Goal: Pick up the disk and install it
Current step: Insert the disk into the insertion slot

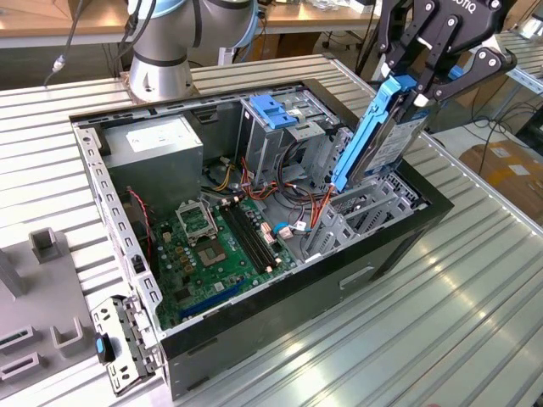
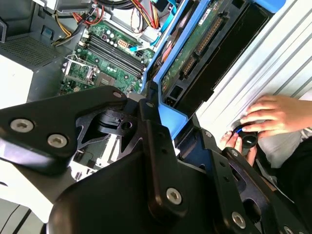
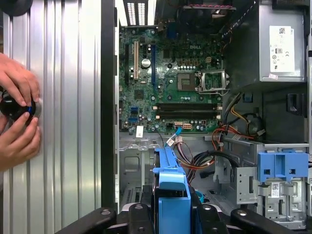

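The disk (image 1: 386,140), a grey drive with blue plastic side rails, hangs steeply tilted on end over the drive bay (image 1: 366,214) at the exterior view's right end of the open computer case (image 1: 280,315). My gripper (image 1: 416,89) is shut on its upper end, and the disk's lower end dips just inside the bay. The second wrist view looks along the disk (image 2: 195,46) at its green circuit-board side, held between the black fingers (image 2: 151,127). Its blue rail (image 3: 170,187) rises from my gripper (image 3: 170,217) in the first wrist view.
Inside the case lie the motherboard (image 1: 212,246), a grey power-supply box (image 1: 157,146), loose cables (image 1: 293,225) and a metal cage with a light-blue top (image 1: 276,110). A person's hands (image 3: 17,112) hold a small black object on the ribbed table beside the case. A grey fixture (image 1: 34,322) sits at the exterior view's left.
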{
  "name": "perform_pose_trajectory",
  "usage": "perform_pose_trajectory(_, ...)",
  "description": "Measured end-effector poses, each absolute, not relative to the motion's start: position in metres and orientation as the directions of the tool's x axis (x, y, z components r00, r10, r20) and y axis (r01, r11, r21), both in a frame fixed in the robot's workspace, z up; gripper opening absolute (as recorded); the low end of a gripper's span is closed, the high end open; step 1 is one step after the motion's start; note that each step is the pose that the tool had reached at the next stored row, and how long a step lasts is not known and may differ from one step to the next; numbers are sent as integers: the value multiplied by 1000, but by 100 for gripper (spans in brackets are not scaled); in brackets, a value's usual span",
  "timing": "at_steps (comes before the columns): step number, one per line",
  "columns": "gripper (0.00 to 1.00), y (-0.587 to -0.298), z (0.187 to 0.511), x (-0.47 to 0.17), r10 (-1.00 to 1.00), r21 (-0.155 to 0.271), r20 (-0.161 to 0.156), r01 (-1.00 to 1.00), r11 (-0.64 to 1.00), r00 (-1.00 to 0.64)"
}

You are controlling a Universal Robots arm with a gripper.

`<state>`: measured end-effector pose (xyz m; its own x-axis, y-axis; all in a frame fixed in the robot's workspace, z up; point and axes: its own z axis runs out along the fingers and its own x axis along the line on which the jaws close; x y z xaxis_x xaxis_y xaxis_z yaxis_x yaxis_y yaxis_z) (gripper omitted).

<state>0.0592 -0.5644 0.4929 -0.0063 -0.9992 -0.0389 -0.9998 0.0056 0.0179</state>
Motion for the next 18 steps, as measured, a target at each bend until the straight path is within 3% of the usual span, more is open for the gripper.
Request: perform_pose_trajectory(18,37,-565,475,70,-999,26,-39,-1000,3,-4)
